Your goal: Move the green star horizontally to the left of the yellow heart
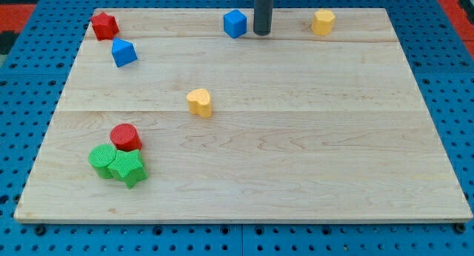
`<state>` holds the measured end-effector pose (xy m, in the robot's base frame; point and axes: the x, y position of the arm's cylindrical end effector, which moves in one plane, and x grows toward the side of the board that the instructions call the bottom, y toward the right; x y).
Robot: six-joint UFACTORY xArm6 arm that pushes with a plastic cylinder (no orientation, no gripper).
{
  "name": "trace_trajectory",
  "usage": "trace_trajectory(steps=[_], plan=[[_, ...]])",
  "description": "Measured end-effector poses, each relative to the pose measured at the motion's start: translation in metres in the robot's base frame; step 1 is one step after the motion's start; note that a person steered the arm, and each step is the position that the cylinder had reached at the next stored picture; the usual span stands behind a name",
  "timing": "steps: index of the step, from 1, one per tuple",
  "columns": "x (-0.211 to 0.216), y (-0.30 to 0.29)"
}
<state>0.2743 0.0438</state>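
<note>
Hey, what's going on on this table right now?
A robot arm's dark rod is meant to push the green star to the left of the yellow heart. My tip is at the view's top, just right of a blue cube, far from the star. The star sits at the lower left, bunched against a green block and a red cylinder, so nothing looks started.

Green star (pixel 128 169) far below-left of upright yellow heart (pixel 199 103)

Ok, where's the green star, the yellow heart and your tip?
green star (pixel 128 169), camera view, its top face.
yellow heart (pixel 199 101), camera view, its top face.
my tip (pixel 262 32), camera view, the rod's very end.
</note>
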Motion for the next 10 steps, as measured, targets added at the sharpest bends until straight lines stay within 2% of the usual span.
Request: trace_trajectory(steps=[1, 2, 3, 5, 6, 7, 8, 9, 10], plan=[[0.048, -0.003], [0.074, -0.069], [0.131, -0.129], [0.169, -0.265], [0.238, -0.262], [0.286, -0.256], [0.313, -0.239], [0.306, -0.227], [0.287, -0.184]])
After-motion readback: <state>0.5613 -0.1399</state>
